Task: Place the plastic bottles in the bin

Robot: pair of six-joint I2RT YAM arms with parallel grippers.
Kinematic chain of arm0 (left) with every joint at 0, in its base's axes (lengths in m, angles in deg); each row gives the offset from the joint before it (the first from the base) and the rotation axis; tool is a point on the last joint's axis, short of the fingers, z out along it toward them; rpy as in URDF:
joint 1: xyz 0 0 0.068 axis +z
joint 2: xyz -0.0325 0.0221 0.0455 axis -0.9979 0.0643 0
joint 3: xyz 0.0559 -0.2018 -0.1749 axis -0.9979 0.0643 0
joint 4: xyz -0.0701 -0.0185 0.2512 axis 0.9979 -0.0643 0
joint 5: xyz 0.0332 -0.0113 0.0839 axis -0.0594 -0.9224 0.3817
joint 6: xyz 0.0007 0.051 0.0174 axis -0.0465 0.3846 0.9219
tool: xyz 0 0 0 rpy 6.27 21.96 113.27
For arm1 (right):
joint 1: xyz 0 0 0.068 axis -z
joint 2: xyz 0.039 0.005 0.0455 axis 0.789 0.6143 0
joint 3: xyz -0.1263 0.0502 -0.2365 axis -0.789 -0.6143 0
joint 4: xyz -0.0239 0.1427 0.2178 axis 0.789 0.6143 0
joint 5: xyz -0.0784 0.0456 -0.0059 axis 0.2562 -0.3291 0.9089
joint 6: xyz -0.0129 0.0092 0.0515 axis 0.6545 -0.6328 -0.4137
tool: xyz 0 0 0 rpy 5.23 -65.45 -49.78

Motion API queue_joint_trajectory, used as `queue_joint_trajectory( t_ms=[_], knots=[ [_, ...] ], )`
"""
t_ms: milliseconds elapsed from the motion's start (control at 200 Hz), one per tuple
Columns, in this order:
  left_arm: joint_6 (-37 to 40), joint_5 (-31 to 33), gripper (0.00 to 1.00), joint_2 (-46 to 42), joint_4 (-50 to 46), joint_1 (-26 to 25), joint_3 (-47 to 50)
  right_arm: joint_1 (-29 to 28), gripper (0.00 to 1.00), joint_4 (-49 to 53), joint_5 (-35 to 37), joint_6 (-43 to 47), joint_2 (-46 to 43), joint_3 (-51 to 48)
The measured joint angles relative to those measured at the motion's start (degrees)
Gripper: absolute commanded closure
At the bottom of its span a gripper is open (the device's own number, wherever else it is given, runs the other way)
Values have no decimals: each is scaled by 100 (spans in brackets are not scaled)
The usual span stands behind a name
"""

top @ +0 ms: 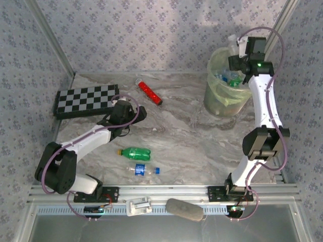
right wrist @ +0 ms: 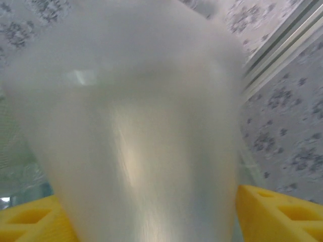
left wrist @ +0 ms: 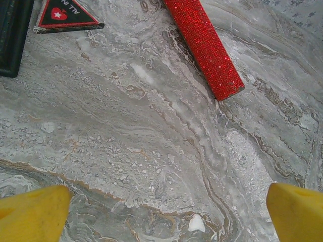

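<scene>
My right gripper (top: 237, 48) hangs above the pale-green bin (top: 220, 101) at the back right, opening around a clear plastic bottle (right wrist: 136, 131) that spans the gap between its yellow fingers (right wrist: 262, 212). Several bottles (top: 229, 78) lie inside the bin. On the table near the front lie a green bottle (top: 135, 153) with a yellow cap and a clear bottle (top: 143, 170) with a blue label and blue cap. My left gripper (top: 130, 108) hovers open over bare table (left wrist: 166, 212), behind the green bottle, with nothing between its fingers.
A red glittery tube (top: 149, 93) (left wrist: 204, 45) lies at the back centre, just beyond my left gripper. The black-and-white chequered board (top: 87, 100) lies at the back left, its dark edge (left wrist: 12, 35) close by. Patterned walls enclose the table.
</scene>
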Motion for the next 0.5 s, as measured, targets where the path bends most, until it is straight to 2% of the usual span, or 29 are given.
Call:
queue_joint_trajectory(
  t_ms=[290,500],
  knots=[
    [-2,2,0,-13,-87,0,0,-50,1,-44,-614,-396,-262,0],
    [-2,2,0,-13,-90,0,0,-50,1,-417,-1204,-905,-452,4]
  ],
)
